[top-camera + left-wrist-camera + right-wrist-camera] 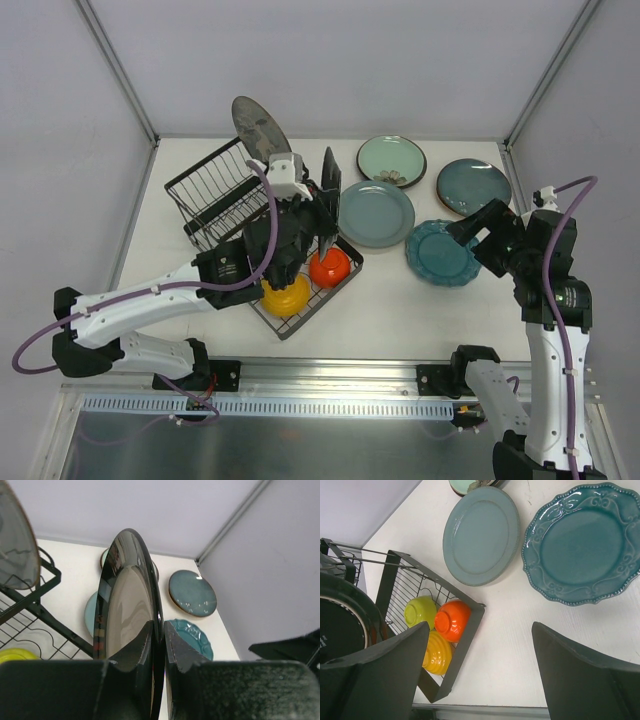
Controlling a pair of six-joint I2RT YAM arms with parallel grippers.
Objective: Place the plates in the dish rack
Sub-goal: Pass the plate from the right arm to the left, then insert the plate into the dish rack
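Left gripper (pixel 159 647): fingers (pixel 137 647) drawn almost fully together, clamped on the rim of a dark glossy plate (pixel 127 597). This plate is held upright, edge-on to the top camera, over the right side of the dish rack (pixel 215 190). Whether it touches the wires cannot be determined. The rack stands on the left half of the table (pixel 400 300), with its raised wire section toward the far left corner and its low basket toward the near edge. A dark grey patterned plate (pixel 260 125) stands on edge at the far end of the raised section. The basket contains a yellow bowl (pixel 285 295), an orange bowl (pixel 329 267) and a yellow-green bowl (pixel 420 611). Right gripper (pixel 480 627): fingers (pixel 580 672) spread wide and holding nothing, suspended above the table near the scalloped teal plate (pixel 443 252). Lying flat on the right half of the table are that plate, the grey-blue plate (pixel 375 213) just beside the rack, the mint green plate (pixel 391 160) near the far edge and the dark teal plate (pixel 473 186) toward the far right corner.
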